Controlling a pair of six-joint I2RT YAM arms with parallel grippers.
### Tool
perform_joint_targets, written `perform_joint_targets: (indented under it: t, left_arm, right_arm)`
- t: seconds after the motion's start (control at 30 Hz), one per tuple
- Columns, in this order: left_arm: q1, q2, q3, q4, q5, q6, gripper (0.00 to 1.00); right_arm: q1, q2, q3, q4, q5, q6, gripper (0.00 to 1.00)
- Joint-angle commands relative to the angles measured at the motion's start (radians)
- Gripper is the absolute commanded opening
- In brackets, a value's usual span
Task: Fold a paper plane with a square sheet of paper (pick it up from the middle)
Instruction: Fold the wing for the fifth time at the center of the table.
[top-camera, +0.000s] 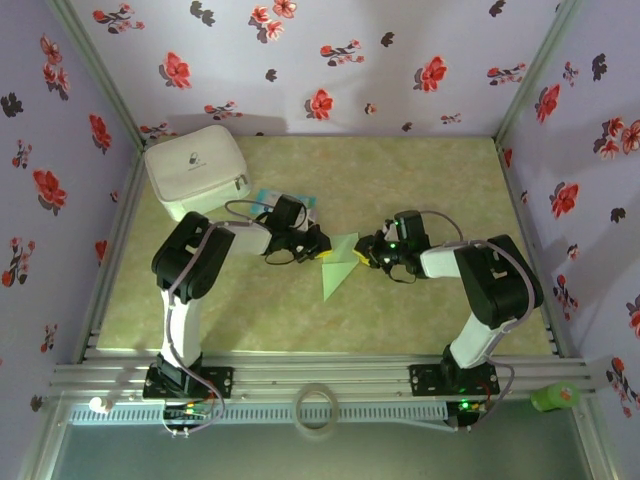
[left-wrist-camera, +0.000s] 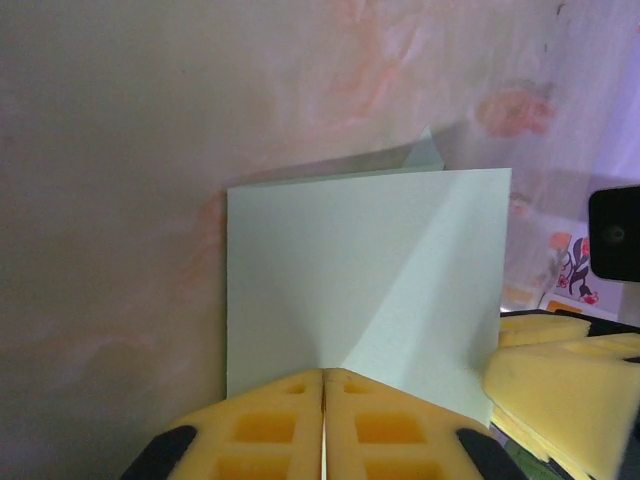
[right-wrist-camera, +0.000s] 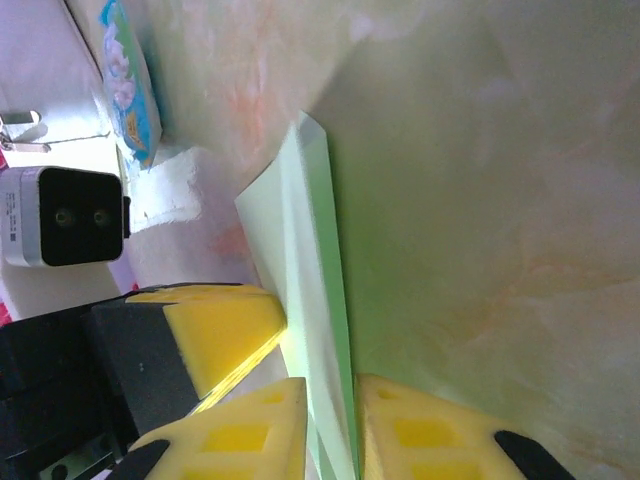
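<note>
Find square sheet of paper (top-camera: 338, 263), creased to a triangle at one end, at mid-table (top-camera: 440, 180), well off every edge. See left gripper (left-wrist-camera: 323, 378) at its edge, pads pressed together; cannot tell whether pinching it. See right gripper (right-wrist-camera: 332, 392) slightly parted astride the raised fold.

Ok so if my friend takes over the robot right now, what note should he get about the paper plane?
Left tool: shut, pinching one edge of the sheet of paper.
Right tool: slightly open, with a folded edge of the sheet between its pads.
Paper: in the middle of the table, between the two tools.
Done: the first folds are in. From above the sheet looks like a four-sided piece with a narrow triangle pointing down from it, and a diagonal crease shows.
Left: it is not a slim dart yet. It probably needs more folds, and the right tool likely has to grip again first.
</note>
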Motion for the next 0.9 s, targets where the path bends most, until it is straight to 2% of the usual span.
perform_joint_targets:
  t: [0.0,0.3,0.53,0.87]
  left_arm:
    - [-0.005,0.028,0.009,-0.018,-0.003,0.042,0.09]
    - [-0.005,0.034,0.014,-0.011,0.005,0.043,0.09]
    - [0.006,0.009,-0.048,0.037,0.013,0.034,0.09]
    - [0.016,0.018,-0.033,0.057,0.029,0.026,0.09]
  right_arm:
    - [0.000,-0.013,0.045,-0.051,-0.044,-0.066,0.21]
    - [-0.012,0.040,0.088,-0.055,-0.111,-0.098,0.28]
    - [-0.013,0.076,0.095,-0.038,-0.146,-0.110,0.28]
    - [-0.013,0.120,0.104,-0.001,-0.183,-0.099,0.28]
